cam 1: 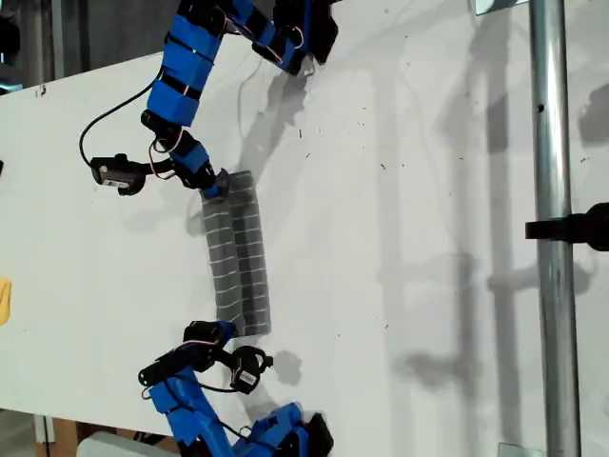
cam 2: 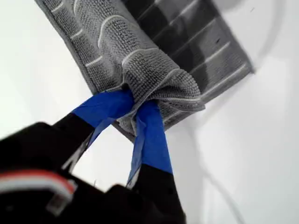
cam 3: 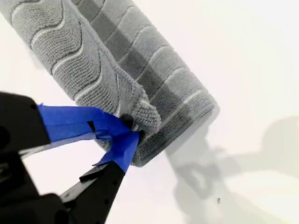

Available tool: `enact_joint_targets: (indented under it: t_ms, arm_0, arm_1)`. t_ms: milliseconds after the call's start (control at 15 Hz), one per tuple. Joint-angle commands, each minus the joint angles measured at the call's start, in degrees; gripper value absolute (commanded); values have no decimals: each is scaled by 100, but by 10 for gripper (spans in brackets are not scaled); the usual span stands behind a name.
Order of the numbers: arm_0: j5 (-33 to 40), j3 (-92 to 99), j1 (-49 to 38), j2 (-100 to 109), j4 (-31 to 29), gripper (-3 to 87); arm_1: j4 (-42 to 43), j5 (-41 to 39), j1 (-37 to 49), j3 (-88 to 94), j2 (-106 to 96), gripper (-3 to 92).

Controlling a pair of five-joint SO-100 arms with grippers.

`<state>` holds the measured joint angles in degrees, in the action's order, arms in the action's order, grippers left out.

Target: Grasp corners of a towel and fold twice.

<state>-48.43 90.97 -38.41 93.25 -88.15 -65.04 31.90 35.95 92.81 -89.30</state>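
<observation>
The grey striped towel (cam 1: 238, 252) lies as a narrow folded strip on the white table (cam 1: 400, 238), running from top to bottom of the exterior view. My first gripper (cam 2: 135, 105) is shut on a bunched corner of the towel (cam 2: 154, 74), lifting the upper layer off the flat layer beneath. My second gripper (cam 3: 128, 128) is shut on another corner of the towel (cam 3: 140, 112), also raised slightly. In the exterior view one arm's gripper (cam 1: 217, 186) pinches the strip's upper end and the other arm's gripper (cam 1: 226, 333) pinches its lower end. The wrist views do not show which is which.
A small yellow object (cam 1: 4, 301) sits at the exterior view's left edge. A metal pole (cam 1: 552, 171) with a black clamp (cam 1: 580, 227) stands at that view's right. Loose black cables (cam 1: 105, 124) hang by the upper arm. White table stretches to the right of the towel.
</observation>
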Motion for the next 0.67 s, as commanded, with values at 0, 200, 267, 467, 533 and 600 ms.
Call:
enact_joint_targets:
  t_ms: [0, 200, 267, 467, 533, 600]
  arm_0:
    - [589, -519, -932, -114, 26, -29]
    - [738, -536, -958, -299, 35, -29]
    - [545, -316, -817, -360, 185, -29]
    - [-26, 158, -457, -659, 483, -23]
    - [-149, 246, -396, -817, 571, -12]
    - [-202, 343, -387, -967, 694, -8]
  arm_1:
    - [202, -501, 580, -940, 272, -3]
    - [-211, -519, 527, -1257, 457, -3]
    - [-246, -466, 448, -1055, 519, -3]
    - [-167, -308, 308, -615, 1116, -3]
    - [-79, -281, 281, -615, 1415, -3]
    - [-26, -246, 281, -677, 1696, -3]
